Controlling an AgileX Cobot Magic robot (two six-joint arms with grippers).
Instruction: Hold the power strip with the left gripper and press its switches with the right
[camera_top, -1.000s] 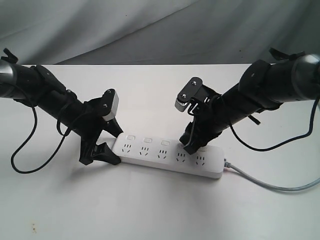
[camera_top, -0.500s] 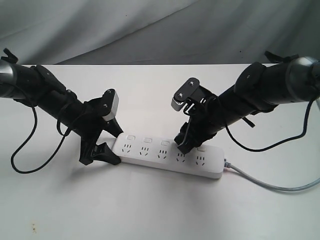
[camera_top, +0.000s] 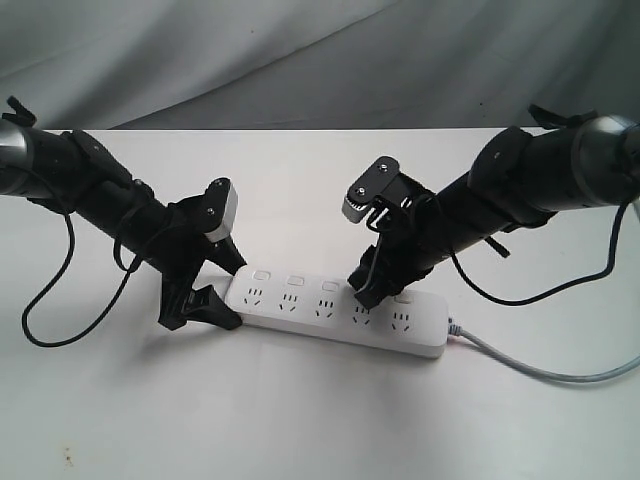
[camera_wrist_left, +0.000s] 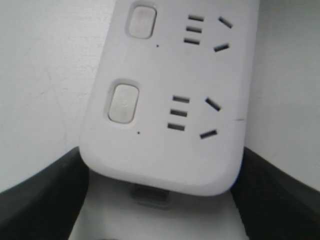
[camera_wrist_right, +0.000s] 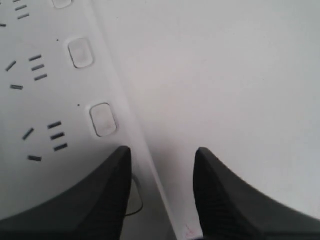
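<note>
Hardly any change from half a second ago; against a second ago, a small shift of the right gripper (camera_top: 365, 292) along the strip (camera_top: 335, 312) toward its middle, away from the cord (camera_top: 540, 372). Flat on the table (camera_top: 300, 420), one rounded end inside the left gripper (camera_top: 232, 292), the right poised over the fourth of the switches (camera_top: 295, 281) from that end. Left: pressed against both sides, gripping; right: parted partway, empty, one finger (camera_wrist_right: 110, 200) overlapping a switch, contact unclear.
</note>
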